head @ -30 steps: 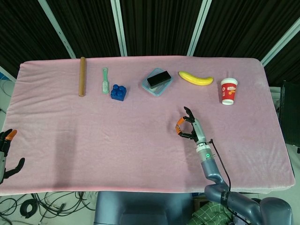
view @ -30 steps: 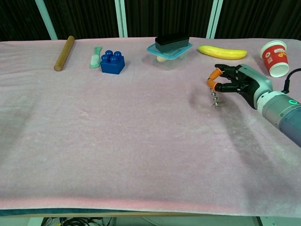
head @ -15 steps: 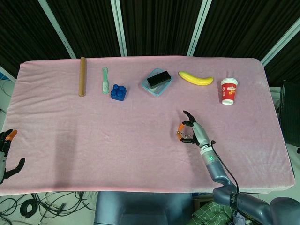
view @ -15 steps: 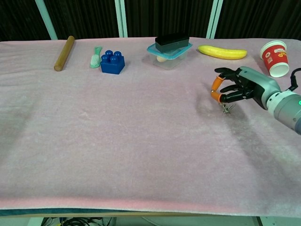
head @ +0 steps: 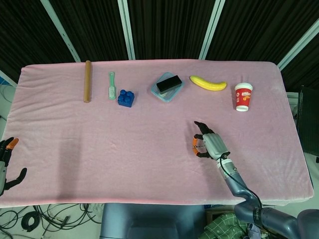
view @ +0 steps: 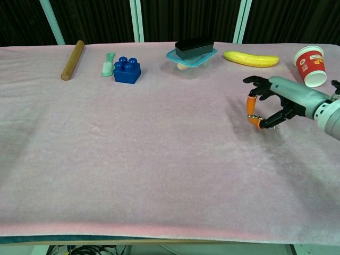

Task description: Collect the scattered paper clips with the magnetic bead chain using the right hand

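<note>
My right hand [head: 209, 145] [view: 276, 103] sits low over the pink cloth, right of centre, with its orange fingertips [view: 251, 102] curved towards the table. In the head view a small silvery bit of the magnetic bead chain [head: 197, 145] shows pinched between those tips. The chain's lower end and the paper clips on it are only partly hidden by the hand. I see no loose paper clips on the cloth. My left hand [head: 7, 164] hangs off the table's near left corner with its fingers apart, holding nothing.
Along the far side lie a wooden rolling pin [head: 87, 80], a green brush [head: 112, 85], a blue brick [head: 126, 97], a lidded plastic box with a black block [head: 167, 85], a banana [head: 208, 83] and a red paper cup [head: 243, 96].
My right hand has moved towards the near right and dropped to the cloth. The chain and clips that dangled below the fingers are now mostly hidden. The left hand has not moved.
</note>
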Available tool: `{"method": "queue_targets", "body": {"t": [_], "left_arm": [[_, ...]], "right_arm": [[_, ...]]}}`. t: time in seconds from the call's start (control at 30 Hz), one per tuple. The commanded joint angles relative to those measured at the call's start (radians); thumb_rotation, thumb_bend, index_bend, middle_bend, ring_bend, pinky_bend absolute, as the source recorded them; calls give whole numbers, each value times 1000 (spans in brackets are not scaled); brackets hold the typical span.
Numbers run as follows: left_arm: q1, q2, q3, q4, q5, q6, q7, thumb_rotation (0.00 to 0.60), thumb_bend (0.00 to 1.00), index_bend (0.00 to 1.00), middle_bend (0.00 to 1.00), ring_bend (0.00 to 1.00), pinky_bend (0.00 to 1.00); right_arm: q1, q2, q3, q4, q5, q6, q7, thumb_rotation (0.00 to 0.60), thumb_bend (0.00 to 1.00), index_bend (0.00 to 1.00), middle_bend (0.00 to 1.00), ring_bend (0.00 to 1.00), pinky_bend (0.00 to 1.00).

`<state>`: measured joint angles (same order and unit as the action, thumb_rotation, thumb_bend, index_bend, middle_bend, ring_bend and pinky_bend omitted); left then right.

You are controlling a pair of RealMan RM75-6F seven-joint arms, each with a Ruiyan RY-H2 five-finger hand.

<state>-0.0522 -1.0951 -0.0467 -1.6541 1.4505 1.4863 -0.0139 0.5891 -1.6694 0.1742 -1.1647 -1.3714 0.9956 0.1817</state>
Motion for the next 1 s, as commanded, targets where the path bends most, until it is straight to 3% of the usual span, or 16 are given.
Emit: {"method": "queue_targets", "body": {"t": [0.03,0.43,0.87,1.0], "left_arm": [[0,0,0,0,0,0,-1,600,349,91,38,0,0],[0,0,0,0,0,0,-2,600,349,91,38,0,0],[1,-1,0,1,1,2,-2,600,349,91,38,0,0],[0,0,0,1,1,1,-1,600,349,91,38,0,0]], "right_arm": [[7,8,-17,-15,5,3,-102,600,373,664,0,0,168],[17,1,-31,-9,44,-18,-288,600,372,664,0,0,168],[23,7,-37,-28,83,-34,-400,600,347,661,0,0,168],[27,14,-40,-42,106,-56,-432,600,290,532,0,0,167]]}}
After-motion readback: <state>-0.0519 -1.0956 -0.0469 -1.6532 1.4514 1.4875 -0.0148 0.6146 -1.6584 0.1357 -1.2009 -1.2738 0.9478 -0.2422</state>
